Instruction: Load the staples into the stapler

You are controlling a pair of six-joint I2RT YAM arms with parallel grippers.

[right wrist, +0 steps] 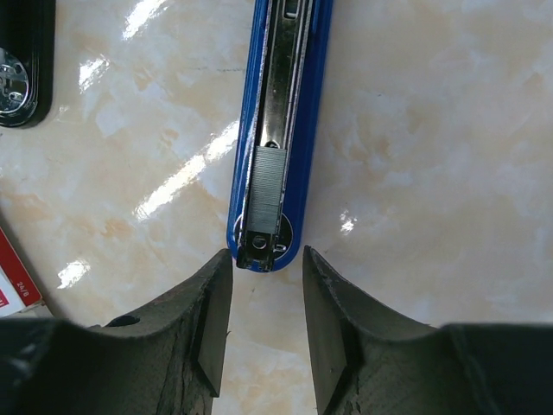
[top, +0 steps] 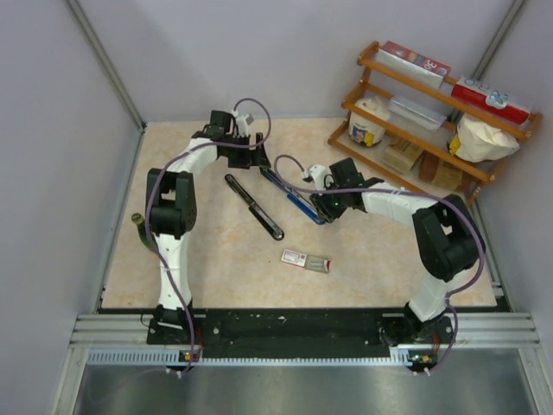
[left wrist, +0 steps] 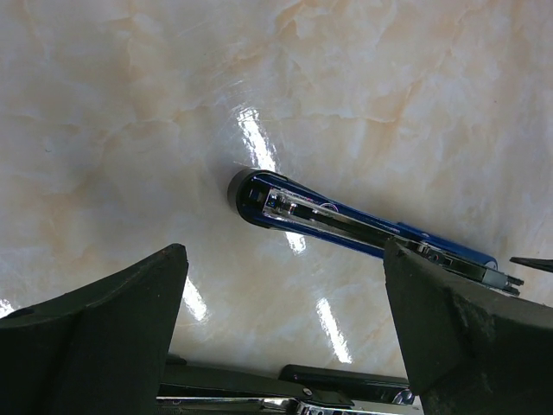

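A wooden rack (top: pixel 393 73) holding boxes, a tub and a bag stands at the far right corner of the table (top: pixel 199 251), well apart from the work. 2 long pieces lie side by side on the table without touching: the black stapler arm (top: pixel 253 206) on the left and the blue stapler channel (top: pixel 291 195) just right of it. The white-and-red staple box (top: pixel 306 260) lies nearer the arm bases, apart from both pieces. In the right wrist view, the black arm's end and a corner of the box sit off to the left, out of the pincer's line.

A grey strip of staples (right wrist: pixel 266 194) lies flat in the metal track of the blue stapler channel, close to its near end. The right pincer (right wrist: pixel 266 264) is at that end, its fingers parted by a narrow gap, closing on it but not yet gripping it. The channel's rounded tip is between its fingertips. The left pincer (left wrist: pixel 283 259) hovers by the channel's far end, spread wide and empty.
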